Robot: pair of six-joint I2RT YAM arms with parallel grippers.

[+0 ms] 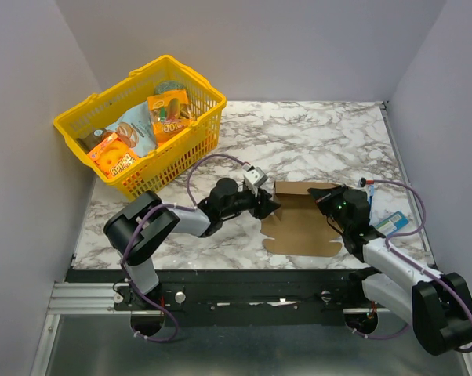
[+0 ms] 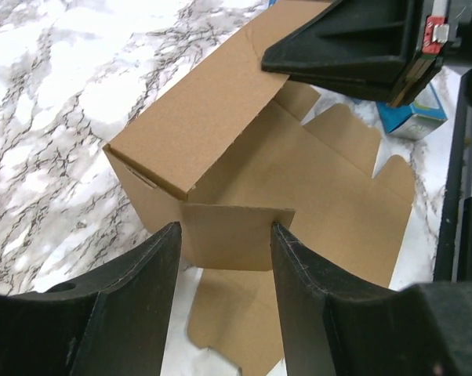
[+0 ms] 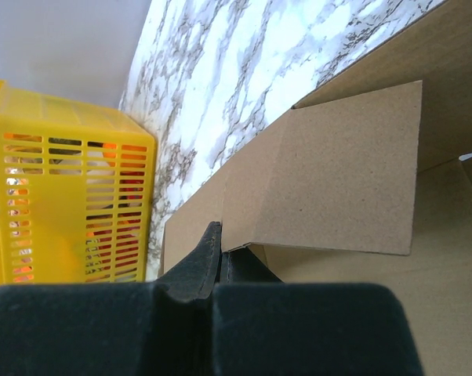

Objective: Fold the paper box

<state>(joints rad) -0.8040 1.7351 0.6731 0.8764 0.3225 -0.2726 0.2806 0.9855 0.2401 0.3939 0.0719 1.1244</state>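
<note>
The paper box [image 1: 303,223] is plain brown cardboard, partly folded, lying near the table's front between my two grippers. Its far wall stands up and its near panels lie flat. My left gripper [image 1: 269,205] is at its left end. In the left wrist view the gripper [image 2: 226,231] is open, with a small side flap [image 2: 232,243] filling the gap between its fingers. My right gripper [image 1: 330,205] is at the box's right end. In the right wrist view it [image 3: 219,235] is shut on the edge of a raised cardboard panel [image 3: 338,180].
A yellow basket [image 1: 189,98] with printed snack packs stands at the back left and shows in the right wrist view [image 3: 63,196]. A small blue packet [image 1: 393,224] lies right of the box. The table's front edge is just in front of the box.
</note>
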